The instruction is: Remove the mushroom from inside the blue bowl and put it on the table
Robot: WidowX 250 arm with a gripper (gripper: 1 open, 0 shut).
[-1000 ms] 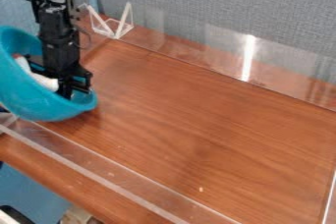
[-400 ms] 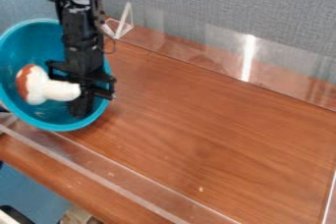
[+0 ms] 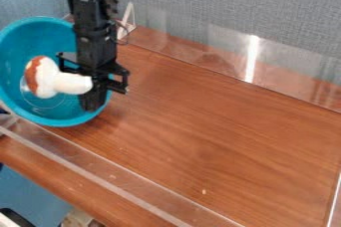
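Inside the blue bowl (image 3: 30, 42), you see the mushroom (image 3: 56, 78), orange-red cap, thick cream-white stem; the gripper fingers (image 3: 102, 90) are closed, their hold unclear

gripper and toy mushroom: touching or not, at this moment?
Touching. The camera view shows the gripper's dark fingers right against the stem end of the toy mushroom, no gap visible between them.

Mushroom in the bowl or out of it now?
In: the mushroom shows inside the blue bowl's rim, with turquoise wall visible around it.
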